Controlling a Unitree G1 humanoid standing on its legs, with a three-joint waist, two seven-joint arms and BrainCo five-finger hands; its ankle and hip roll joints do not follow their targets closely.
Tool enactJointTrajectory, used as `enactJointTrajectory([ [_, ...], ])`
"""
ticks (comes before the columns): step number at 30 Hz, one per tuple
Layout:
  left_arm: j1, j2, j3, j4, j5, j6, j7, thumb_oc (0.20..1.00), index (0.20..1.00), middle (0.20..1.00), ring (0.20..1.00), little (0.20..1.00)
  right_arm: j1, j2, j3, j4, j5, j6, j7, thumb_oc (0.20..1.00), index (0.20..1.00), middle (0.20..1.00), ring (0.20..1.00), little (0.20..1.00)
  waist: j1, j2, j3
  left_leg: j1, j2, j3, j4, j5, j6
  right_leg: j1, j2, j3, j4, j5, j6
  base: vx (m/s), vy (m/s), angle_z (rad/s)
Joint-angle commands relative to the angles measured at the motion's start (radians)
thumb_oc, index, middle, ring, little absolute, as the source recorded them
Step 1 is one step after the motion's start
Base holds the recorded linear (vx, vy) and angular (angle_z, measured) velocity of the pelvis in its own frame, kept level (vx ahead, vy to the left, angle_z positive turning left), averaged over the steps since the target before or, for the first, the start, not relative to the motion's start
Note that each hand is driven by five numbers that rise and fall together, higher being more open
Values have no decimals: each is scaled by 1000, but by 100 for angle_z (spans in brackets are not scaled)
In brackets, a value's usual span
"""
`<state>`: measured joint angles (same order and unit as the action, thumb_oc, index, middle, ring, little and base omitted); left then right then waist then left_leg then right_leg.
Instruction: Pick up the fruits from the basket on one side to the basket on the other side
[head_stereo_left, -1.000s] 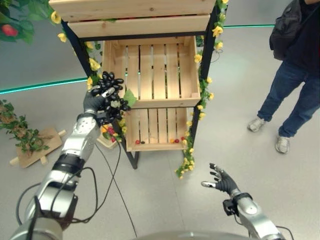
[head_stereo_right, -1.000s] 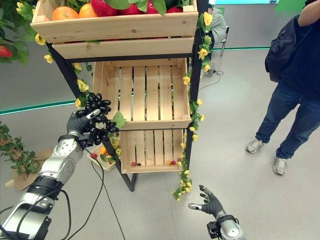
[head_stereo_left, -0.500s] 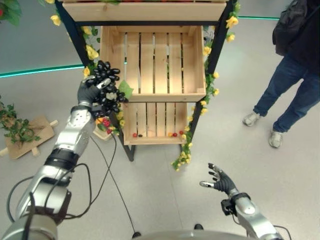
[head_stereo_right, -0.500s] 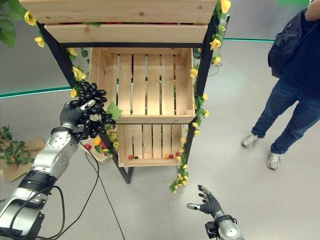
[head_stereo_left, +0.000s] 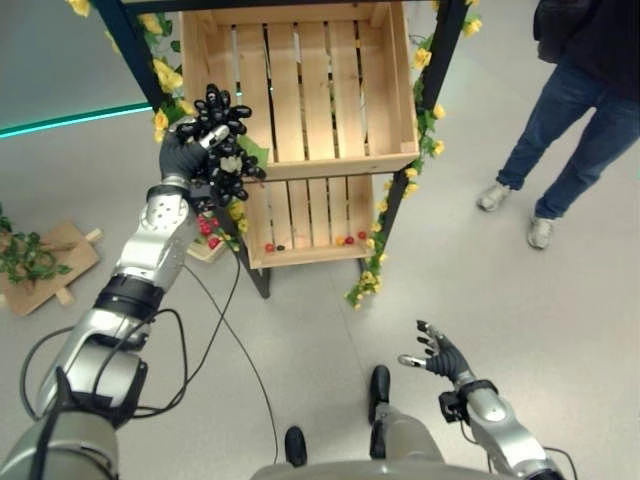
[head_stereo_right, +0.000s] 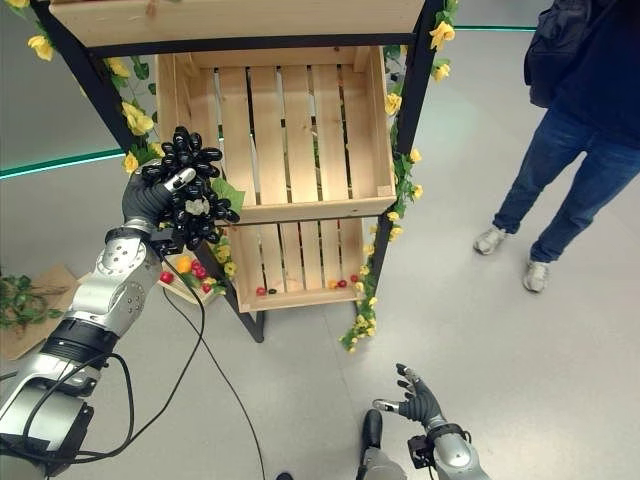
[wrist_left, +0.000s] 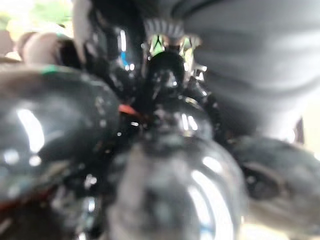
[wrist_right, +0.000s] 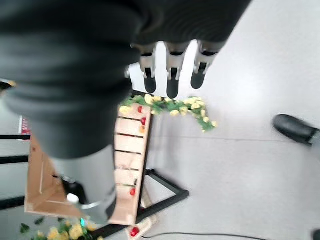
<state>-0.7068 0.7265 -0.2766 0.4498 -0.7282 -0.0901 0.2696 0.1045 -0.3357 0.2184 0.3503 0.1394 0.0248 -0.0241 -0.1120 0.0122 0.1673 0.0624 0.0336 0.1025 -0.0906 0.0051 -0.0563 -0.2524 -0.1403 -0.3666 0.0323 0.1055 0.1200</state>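
Left hand (head_stereo_left: 183, 158): we see it curled around a dark purple grape bunch (head_stereo_left: 224, 140).
Grapes: long axis roughly upright, beside the wooden slatted crate (head_stereo_left: 300, 90).
Right hand (head_stereo_left: 441, 355): fingers spread, low.

Glossy black grapes (wrist_left: 165, 165) crowd close — dark ribbed cover (wrist_left: 250, 55) behind.

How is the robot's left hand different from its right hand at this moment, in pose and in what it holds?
The left hand is raised beside the wooden crate on the rack, while the right hand hangs low over the floor. The left hand has its fingers curled round a bunch of black grapes; the right hand is open with fingers spread and holds nothing. Both have a dark cover.
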Motion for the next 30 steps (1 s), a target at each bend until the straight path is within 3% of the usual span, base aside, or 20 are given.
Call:
enactJointTrajectory([
  [1,-117,-17,45,-35,-6,-53,-40,200,200,200,200,200,-30,-40,-5,-41,-5,-47,-8,1000,1000,1000,1000,1000,-36,42,-45,134,-52,6,3,-151,46,36,-1,11,-66,87,46,321,-86,-15],
  [4,-93,-44,61,-35,-14,-60,-42,200,200,200,200,200,-33,-69,0,-41,-3,-49,1,1000,1000,1000,1000,1000,-33,71,-47,179,-29,22,67,-146,39,82,36,17,-59,53,23,257,-84,-34],
  [6,-67,-52,78,-29,-26,-68,-42,200,200,200,200,200,-44,-88,14,-39,1,-49,10,1000,1000,1000,1000,1000,-25,75,-40,127,6,35,232,-67,9,139,68,40,-85,21,-7,187,-168,-52],
  [7,-71,-55,75,-30,-34,-73,-37,200,200,200,200,200,-54,-100,21,-44,14,-49,12,1000,1000,1000,1000,1000,-14,63,-17,46,10,33,388,-5,-16,162,69,52,-91,8,-27,42,-131,-33],
  [8,-73,-54,75,-30,-34,-73,-37,200,200,200,200,200,-56,-99,21,-43,15,-49,13,1000,1000,1000,1000,1000,-17,58,-19,36,6,30,393,-2,-16,156,65,51,-90,10,-28,23,-185,-36],
  [9,-77,-63,71,-30,-38,-74,-39,200,200,200,200,200,-58,-108,25,-44,24,-50,14,1000,1000,1000,1000,1000,-1,45,4,-22,-4,1,555,43,-39,183,68,59,-101,0,-47,53,-237,-68],
  [10,-79,-69,72,-28,-44,-79,-42,200,200,200,200,200,-66,-124,29,-43,28,-53,8,1000,1000,1000,1000,1000,29,3,40,-167,-43,-62,734,58,-44,217,51,75,-117,-10,-65,138,-252,-67],
  [11,-72,-64,76,-29,-55,-83,-37,200,200,200,200,200,-73,-131,28,-40,25,-50,-2,1000,1000,1000,1000,1000,41,-1,51,-210,-48,-71,697,9,-32,233,49,90,-120,-28,-59,191,-150,-71],
  [14,-54,-48,89,-35,-59,-83,-35,200,200,200,200,200,-67,-122,23,-36,25,-51,-5,1000,1000,1000,1000,1000,62,-5,52,-263,17,-82,520,-7,-25,272,44,149,-120,-54,-34,266,46,-59],
  [15,-53,-46,90,-37,-61,-83,-34,200,200,200,200,200,-63,-123,19,-35,23,-51,-5,1000,1000,1000,1000,1000,70,-7,51,-258,42,-89,408,12,-28,283,39,163,-120,-58,-25,358,143,-56],
  [16,-39,-48,101,-32,-57,-83,-29,200,200,200,200,200,-60,-119,20,-27,17,-55,-9,1000,1000,1000,1000,1000,84,8,52,-265,81,-126,262,70,-42,302,53,183,-120,-75,-18,302,114,-85],
  [18,-3,-34,127,-17,-54,-83,-12,200,200,200,200,200,-51,-128,15,-23,4,-55,-14,1000,1000,1000,1000,1000,83,25,49,-209,139,-114,118,123,-60,319,63,192,-119,-85,-18,236,116,-98],
  [19,6,-37,125,-13,-58,-68,-32,200,200,200,200,200,-33,-129,9,-25,0,-51,-9,1000,1000,1000,1000,1000,81,39,40,-183,143,-105,35,160,-69,338,57,193,-120,-102,-3,237,160,-109],
  [20,6,-52,120,-8,-45,-69,-29,200,200,200,200,200,-33,-129,10,-21,-5,-52,-12,1000,1000,1000,1000,1000,81,46,38,-200,145,-110,21,180,-78,355,50,200,-120,-116,-1,236,143,-116],
  [21,24,-60,127,-7,-41,-66,-33,200,200,200,200,200,-31,-123,5,-25,2,-54,-10,1000,1000,1000,1000,1000,74,43,36,-192,139,-96,93,142,-74,365,42,210,-120,-114,-4,198,115,-64],
  [25,11,-48,135,42,26,-52,-5,200,200,200,200,200,-20,-92,19,-41,5,-54,9,1000,1000,1000,1000,1000,71,47,13,-132,125,-64,3,139,-74,354,48,220,-120,-117,-11,142,61,-4],
  [26,-6,-40,128,62,35,-46,-2,347,347,347,347,347,-28,-89,26,-42,1,-52,10,1000,1000,1000,1000,1000,69,43,13,-127,126,-55,3,135,-73,349,46,222,-120,-115,-9,81,39,74],
  [27,-18,-26,124,78,55,-40,0,740,740,740,740,740,-30,-86,30,-45,0,-51,11,1000,1000,1000,1000,1000,68,41,11,-125,126,-50,3,133,-73,346,44,222,-120,-115,-7,63,28,54],
  [28,-30,-10,124,99,76,-34,9,1000,1000,1000,1000,1000,-31,-83,34,-46,3,-51,13,1000,1000,1000,1000,1000,66,39,10,-123,125,-46,3,130,-72,344,41,221,-120,-113,-5,56,20,20],
  [30,-42,18,129,132,110,-31,24,1000,1000,1000,1000,1000,-29,-76,40,-47,4,-53,13,1000,1000,1000,1000,1000,65,32,11,-122,123,-41,3,127,-71,339,40,220,-120,-111,-2,20,1,1],
])
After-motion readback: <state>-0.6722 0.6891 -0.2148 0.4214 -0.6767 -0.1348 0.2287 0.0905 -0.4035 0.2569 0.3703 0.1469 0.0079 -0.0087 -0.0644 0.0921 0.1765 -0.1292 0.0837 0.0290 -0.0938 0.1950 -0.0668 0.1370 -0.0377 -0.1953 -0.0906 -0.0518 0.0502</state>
